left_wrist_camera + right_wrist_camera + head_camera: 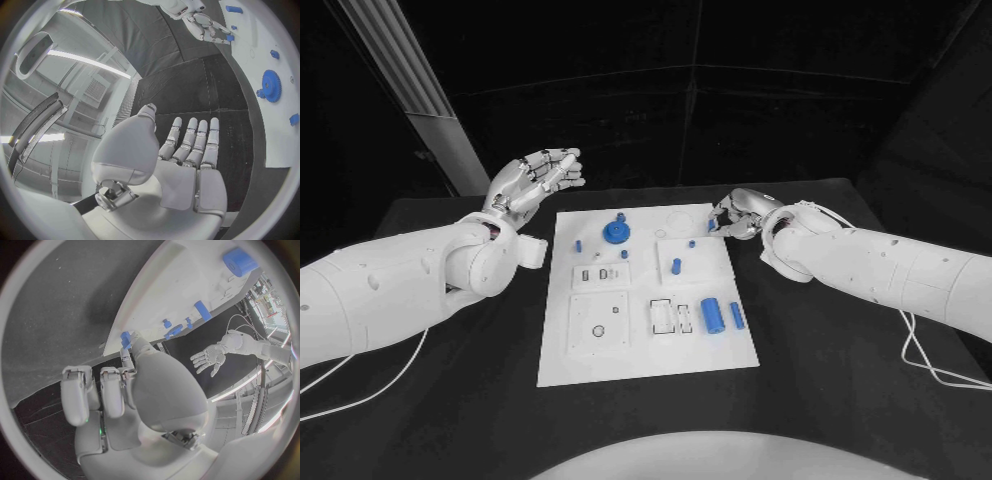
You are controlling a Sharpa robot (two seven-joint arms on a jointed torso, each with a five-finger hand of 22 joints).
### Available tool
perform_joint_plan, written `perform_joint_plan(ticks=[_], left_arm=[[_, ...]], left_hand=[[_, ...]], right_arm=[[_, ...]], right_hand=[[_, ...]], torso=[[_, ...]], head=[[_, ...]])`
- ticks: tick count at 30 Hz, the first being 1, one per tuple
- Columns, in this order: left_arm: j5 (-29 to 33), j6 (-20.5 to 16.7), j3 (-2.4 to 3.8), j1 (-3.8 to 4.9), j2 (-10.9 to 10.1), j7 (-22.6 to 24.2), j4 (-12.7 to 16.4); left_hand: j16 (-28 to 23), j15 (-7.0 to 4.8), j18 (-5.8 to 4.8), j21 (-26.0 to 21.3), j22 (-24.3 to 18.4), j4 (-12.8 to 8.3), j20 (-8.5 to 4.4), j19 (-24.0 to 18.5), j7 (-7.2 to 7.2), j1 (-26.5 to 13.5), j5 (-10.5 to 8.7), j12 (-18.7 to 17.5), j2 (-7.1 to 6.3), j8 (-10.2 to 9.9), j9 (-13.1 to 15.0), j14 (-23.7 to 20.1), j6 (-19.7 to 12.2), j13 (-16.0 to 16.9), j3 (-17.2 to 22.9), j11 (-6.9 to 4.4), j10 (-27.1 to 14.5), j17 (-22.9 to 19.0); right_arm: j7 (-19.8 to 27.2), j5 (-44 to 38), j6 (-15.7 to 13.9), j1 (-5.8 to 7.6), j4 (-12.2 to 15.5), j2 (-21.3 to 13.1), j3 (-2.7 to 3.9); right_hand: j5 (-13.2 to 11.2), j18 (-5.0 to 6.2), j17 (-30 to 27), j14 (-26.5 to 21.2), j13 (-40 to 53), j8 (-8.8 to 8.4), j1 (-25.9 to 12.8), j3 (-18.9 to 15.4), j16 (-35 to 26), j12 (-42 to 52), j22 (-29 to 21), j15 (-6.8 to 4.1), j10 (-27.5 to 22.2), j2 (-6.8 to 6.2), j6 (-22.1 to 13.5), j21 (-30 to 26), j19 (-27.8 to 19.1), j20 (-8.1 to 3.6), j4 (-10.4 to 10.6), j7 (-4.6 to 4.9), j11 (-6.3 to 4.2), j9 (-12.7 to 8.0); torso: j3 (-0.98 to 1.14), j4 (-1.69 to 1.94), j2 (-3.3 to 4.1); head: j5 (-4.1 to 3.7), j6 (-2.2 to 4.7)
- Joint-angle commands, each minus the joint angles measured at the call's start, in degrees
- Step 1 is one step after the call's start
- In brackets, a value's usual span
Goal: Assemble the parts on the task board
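The white board (646, 355) lies flat in the middle of the black bench (848, 400), its near end bare. A little farther along it, two blue cylinders (711, 315) lie side by side toward its right edge, next to small white cut-out pieces. Past the middle a smaller blue peg (678, 266) lies on a raised white block. Near the far end a blue gear (616, 234) stands on the board, with a few tiny blue pieces close around it. At the board's far right corner the right hand (740, 217) reaches in from the side, thumb and fingers drawn together at the board's edge and pinching a small blue part (125, 338); the right wrist view shows that part at the fingertips, right at the board's rim. Off the board's far left corner, the left hand (538, 180) is raised above the bench, holding nothing; in the left wrist view its fingers (197, 140) lie straight and side by side with the thumb set apart, the gear well apart from them.
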Motion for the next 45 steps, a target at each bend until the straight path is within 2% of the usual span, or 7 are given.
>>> perform_joint_plan(ticks=[1,13,17,22,34,38,45], left_arm=[[-0.3,0.2,0.03,0.08,-0.1,8.8,0.1],[-0.3,0.2,0.03,0.09,-0.2,8.7,0.2],[-0.3,0.2,0.03,0.09,-0.1,8.7,0.2],[-0.3,0.2,0.03,0.09,-0.1,8.7,0.2],[-0.3,0.2,0.03,0.09,-0.1,8.7,0.1],[-0.3,0.2,0.03,0.09,-0.1,8.7,0.1],[-0.3,0.2,0.03,0.09,-0.1,8.8,0.2]], left_hand=[[-0.1,0.05,-0.40,-0.3,-0.1,0.0,-0.03,-0.5,7.92,0.0,0.24,0.3,0.41,0.4,0.0,-0.3,-0.5,0.0,-0.4,0.06,-0.5,0.0],[-0.1,0.05,-0.40,-0.3,-0.1,0.0,-0.03,-0.5,7.92,0.0,0.24,0.3,0.41,0.4,0.0,-0.3,-0.5,0.0,-0.4,0.06,-0.5,0.0],[-0.1,0.05,-0.40,-0.3,-0.1,0.0,-0.03,-0.5,7.92,0.0,0.24,0.3,0.41,0.4,0.0,-0.3,-0.5,0.0,-0.4,0.06,-0.5,0.0],[0.0,0.04,-0.39,-0.3,-0.1,0.0,-0.03,-0.6,7.92,0.0,0.24,0.3,0.43,0.5,0.0,-0.3,-0.5,0.0,-0.4,0.06,-0.5,0.0],[0.0,0.04,-0.39,-0.3,-0.1,0.0,-0.02,-0.6,7.92,0.0,0.24,0.3,0.44,0.5,0.0,-0.3,-0.5,0.0,-0.5,0.06,-0.5,0.0],[0.0,0.04,-0.39,-0.3,-0.1,0.0,-0.02,-0.6,7.92,0.0,0.24,0.3,0.44,0.5,0.0,-0.3,-0.5,0.0,-0.5,0.06,-0.5,0.0],[0.0,0.04,-0.39,-0.3,-0.1,0.0,-0.02,-0.6,7.92,0.0,0.24,0.3,0.44,0.5,0.0,-0.3,-0.5,0.0,-0.5,0.06,-0.5,0.0]], right_arm=[[-0.2,-0.3,0.3,0.09,-0.2,0.2,0.02],[-0.7,-0.3,0.5,-0.06,-0.7,0.9,0.02],[-1.0,-0.5,0.5,-0.13,-0.8,1.0,0.02],[-1.4,-1.0,0.5,-0.17,-0.8,1.1,0.02],[-1.8,-1.9,0.3,-0.21,-0.9,1.3,0.02],[-1.2,-2.4,-1.0,-0.22,-0.8,1.3,0.02],[1.3,-2.6,-5.5,-0.23,-0.5,1.2,0.03]], right_hand=[[0.1,-0.43,15.1,6.0,14.9,0.59,0.1,0.5,0.1,0.1,15.1,-0.49,5.9,0.89,0.8,0.2,6.1,-0.46,0.1,-0.18,-0.53,0.2],[0.0,-0.43,15.1,6.0,14.9,0.93,-0.1,0.5,0.1,0.1,15.1,-0.62,5.9,1.17,1.7,0.2,6.1,-0.58,0.3,-0.25,-0.64,0.3],[0.0,-0.43,15.1,6.0,14.9,1.12,0.0,0.6,0.1,0.1,15.1,-0.66,5.9,1.34,2.2,0.2,6.1,-0.63,0.3,-0.27,-0.66,0.4],[0.0,-0.43,15.1,6.0,14.9,1.84,0.4,0.8,0.1,0.1,15.1,-0.76,5.9,1.72,4.1,0.2,6.1,-0.76,0.2,-0.39,-0.76,0.7],[-0.1,-0.43,15.1,6.0,14.9,1.95,0.6,0.8,0.1,0.1,15.1,-0.77,5.9,1.53,4.8,0.2,6.1,-0.80,0.1,-0.29,-0.69,0.7],[-0.2,-0.43,15.1,6.0,14.9,2.76,0.8,0.9,0.1,0.1,15.1,-0.67,5.9,1.77,7.2,0.2,6.1,-0.77,0.0,-0.39,-0.57,1.0],[-0.2,-0.43,15.1,6.0,14.9,3.84,1.1,0.8,0.1,0.1,15.1,-0.53,5.9,2.00,10.8,0.2,6.1,-0.66,-0.1,-0.78,-0.32,1.5]], torso=[[0.01,0.00,-0.01],[0.00,-0.09,0.01],[0.01,0.01,-0.01],[0.06,-0.01,-0.04],[0.00,-0.04,-0.04],[0.02,0.00,-0.03],[0.03,-0.02,-0.04]], head=[[0.01,-0.05],[0.09,-0.47],[0.03,-0.64],[0.18,-0.70],[0.23,-0.72],[0.23,-0.76],[0.63,-0.70]])
